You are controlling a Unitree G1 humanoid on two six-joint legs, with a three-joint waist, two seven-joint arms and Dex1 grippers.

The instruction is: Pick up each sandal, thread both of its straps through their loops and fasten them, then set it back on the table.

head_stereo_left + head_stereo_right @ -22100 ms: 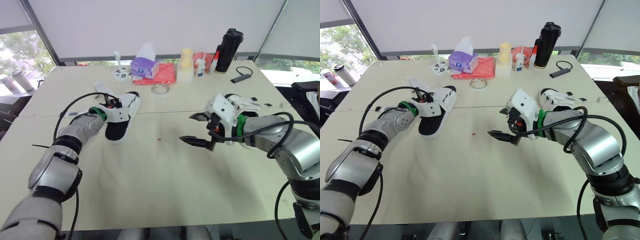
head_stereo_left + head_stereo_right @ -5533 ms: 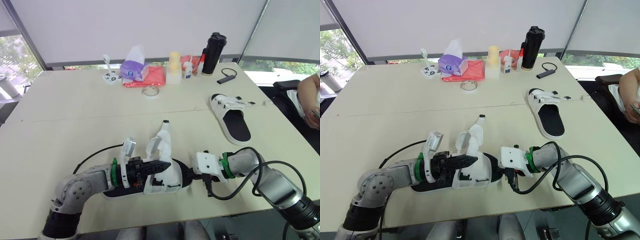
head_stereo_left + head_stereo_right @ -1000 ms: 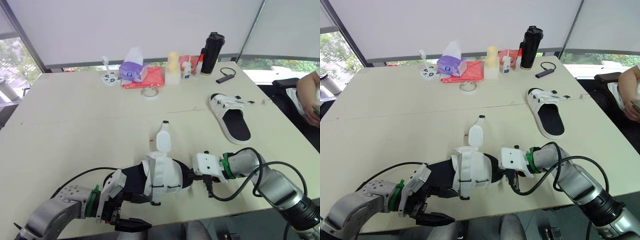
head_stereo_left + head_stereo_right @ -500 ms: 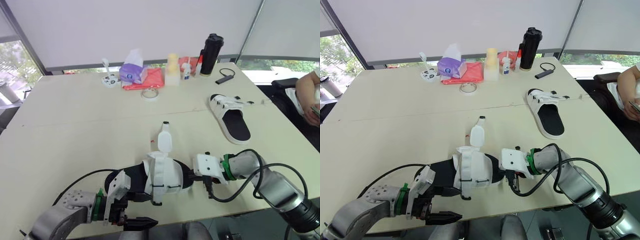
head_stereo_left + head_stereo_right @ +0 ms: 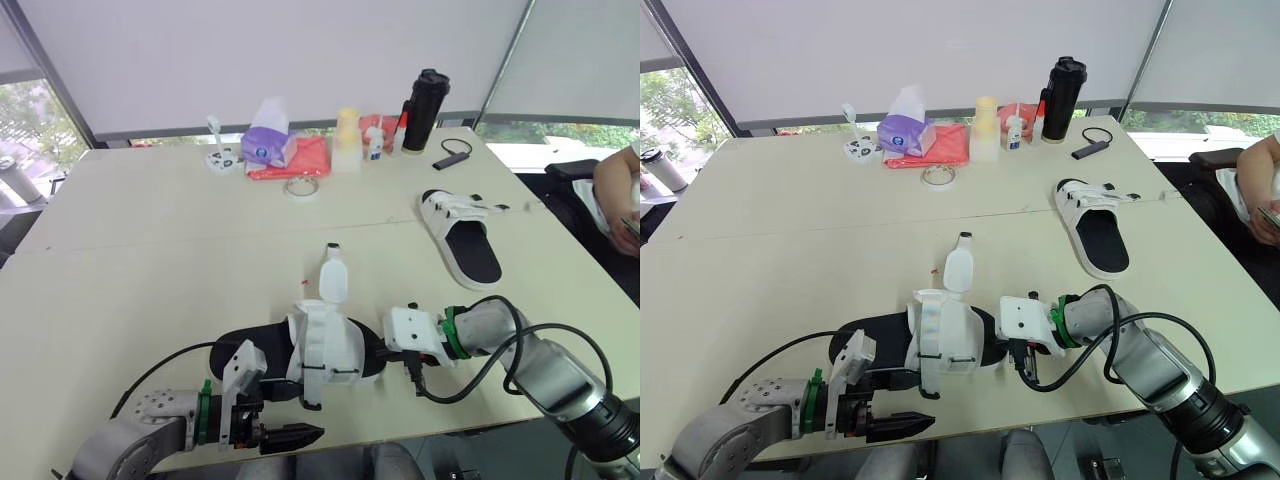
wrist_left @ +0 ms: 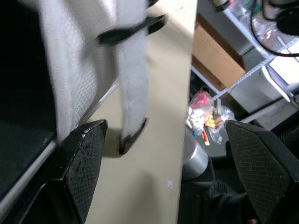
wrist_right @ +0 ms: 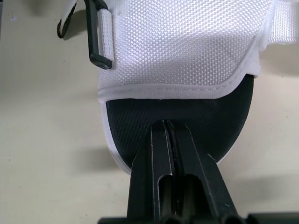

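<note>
Our R pincer [image 7: 166, 125] clamps toe of white-strapped black-soled sandal [image 5: 325, 345] near front edge of desk [image 5: 150, 270]; L pincer [image 5: 303, 413] gapes empty at that edge. Risk: we tug, sandal slides off.

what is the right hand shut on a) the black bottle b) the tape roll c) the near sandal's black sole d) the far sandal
c, the right wrist view shows the right hand pinching the black sole edge of the near sandal
</note>
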